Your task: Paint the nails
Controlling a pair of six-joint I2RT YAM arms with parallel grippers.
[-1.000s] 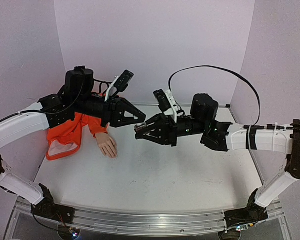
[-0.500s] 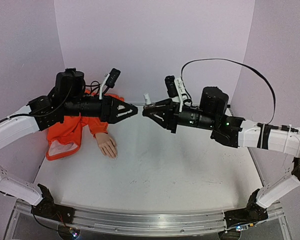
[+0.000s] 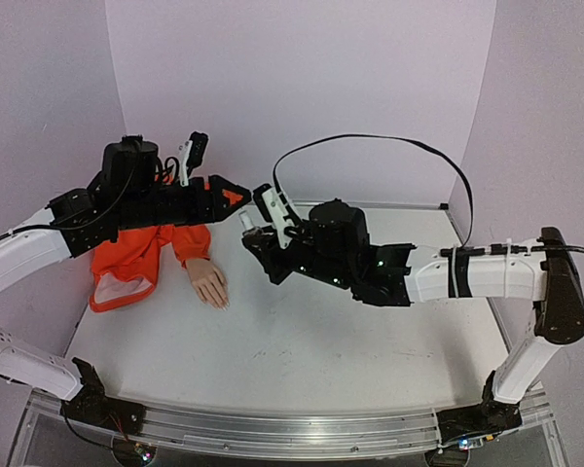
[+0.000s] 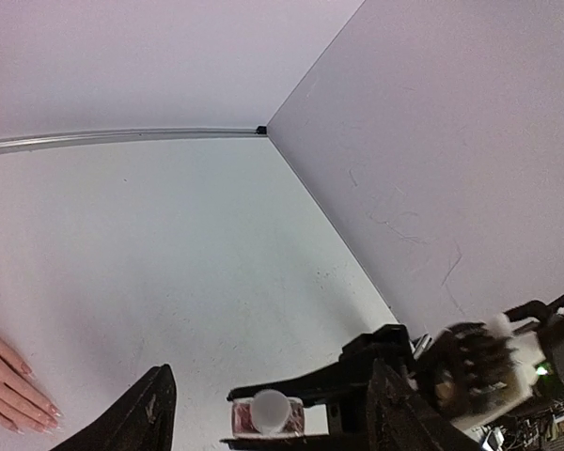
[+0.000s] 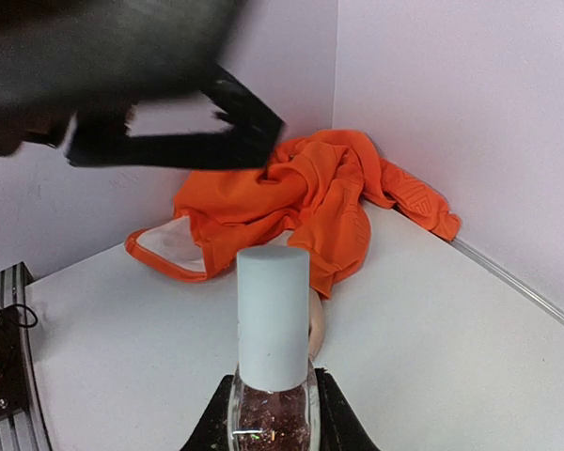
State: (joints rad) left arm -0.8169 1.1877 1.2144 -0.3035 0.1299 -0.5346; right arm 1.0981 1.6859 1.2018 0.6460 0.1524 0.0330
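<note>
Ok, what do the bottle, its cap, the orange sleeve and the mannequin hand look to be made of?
Nail polish bottle: clear glass by the look, glossy, with glittery reddish contents showing through.
Cap: probably plastic; smooth, matte, pale.
Orange sleeve: soft fabric, matte, crumpled into folds, with a pale lining.
Mannequin hand: likely moulded plastic or rubber; smooth and flesh-coloured.

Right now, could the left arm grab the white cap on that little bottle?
Probably yes. The left gripper is open and close to the cap, which points toward it with nothing between. The right gripper holds the bottle by its glass, leaving the cap bare.
</note>
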